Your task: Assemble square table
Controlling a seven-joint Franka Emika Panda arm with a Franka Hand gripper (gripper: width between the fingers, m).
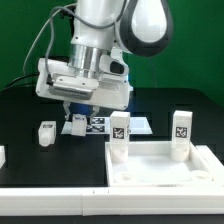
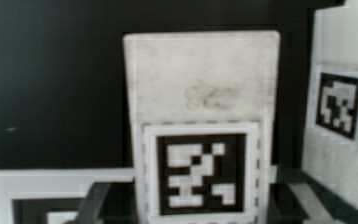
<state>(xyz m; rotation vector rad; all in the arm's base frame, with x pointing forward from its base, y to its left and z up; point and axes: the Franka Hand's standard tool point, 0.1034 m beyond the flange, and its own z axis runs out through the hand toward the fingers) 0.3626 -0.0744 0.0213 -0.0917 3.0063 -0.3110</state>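
Observation:
The square table panel [image 1: 160, 170], white with a raised rim, lies at the front on the exterior view's right. Two white tagged legs stand at its far corners, one [image 1: 120, 135] and the other [image 1: 180, 131]. My gripper [image 1: 78, 116] hangs over the black table to the panel's left, shut on a third white tagged leg [image 1: 77, 123]. In the wrist view this leg [image 2: 202, 110] fills the middle, with the gripper [image 2: 202, 208] and its dark fingers [image 2: 105, 205] on both sides of it. Another tagged white piece [image 2: 341, 115] shows beside it.
A loose tagged leg [image 1: 47, 132] lies on the black table to the exterior view's left of my gripper. Another white piece [image 1: 2, 156] sits at the left edge. The marker board [image 1: 105, 124] lies behind the gripper. A white border strip [image 1: 50, 200] runs along the front.

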